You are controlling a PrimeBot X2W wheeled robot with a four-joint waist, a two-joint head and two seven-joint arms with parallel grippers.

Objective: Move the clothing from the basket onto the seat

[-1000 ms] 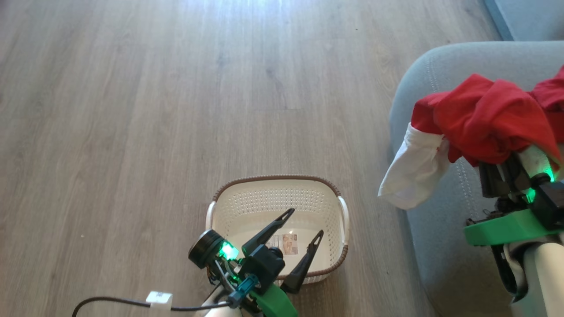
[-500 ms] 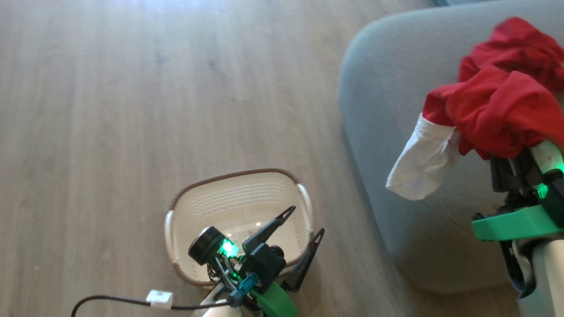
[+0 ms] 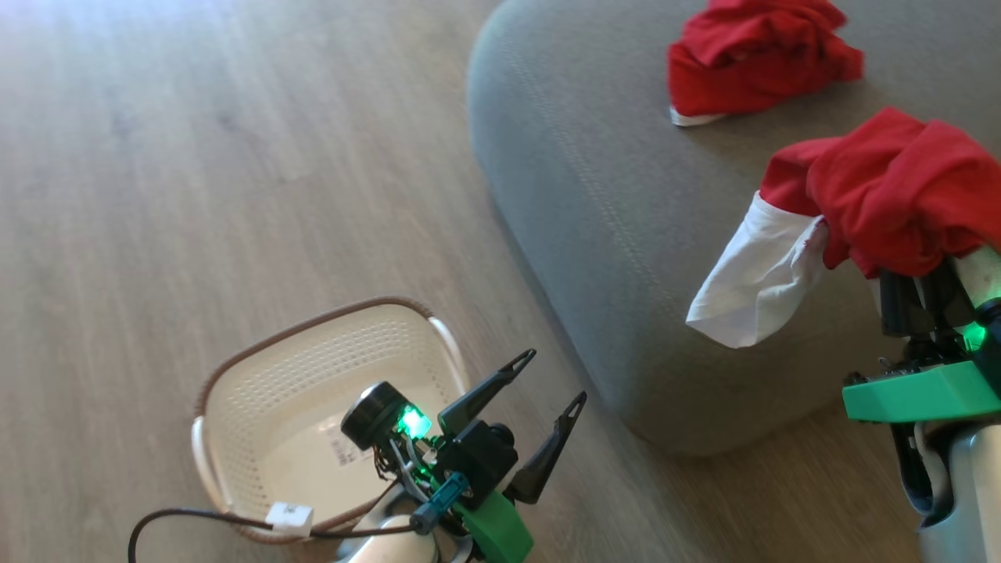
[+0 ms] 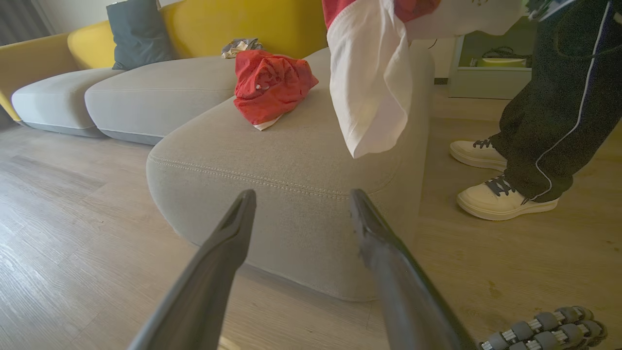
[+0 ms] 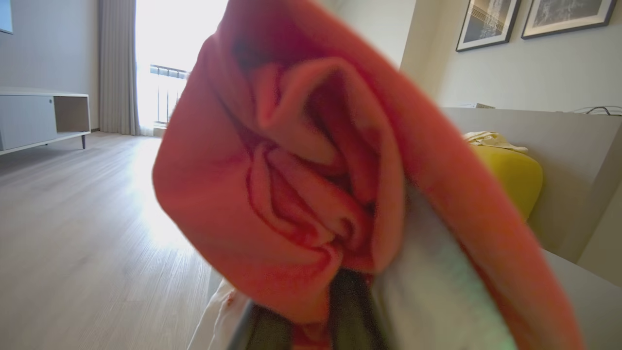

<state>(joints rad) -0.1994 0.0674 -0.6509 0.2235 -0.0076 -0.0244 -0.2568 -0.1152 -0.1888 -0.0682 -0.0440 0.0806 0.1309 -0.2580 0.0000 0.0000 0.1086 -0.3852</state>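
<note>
Right pincer (image 3: 919, 289) stays clenched on the red-and-white garment (image 3: 884, 188), and the view has swung onto the seat (image 3: 594, 203): the cloth hangs above its near edge, a second red garment (image 3: 755, 59) lying further in. Left pincer (image 3: 557, 377) is released beside the empty-looking basket (image 3: 297, 375), so probably only this drop remains.

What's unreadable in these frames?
- Head view: fingertips of the right gripper, buried in the held red-and-white fabric garment.
- Right wrist view: that garment's shape, blurred, too close.
- Head view: sticker on the floor of the cream perforated plastic basket, print too small, partly behind the left gripper.
- Left wrist view: person, cut at the top edge above the legs.
</note>
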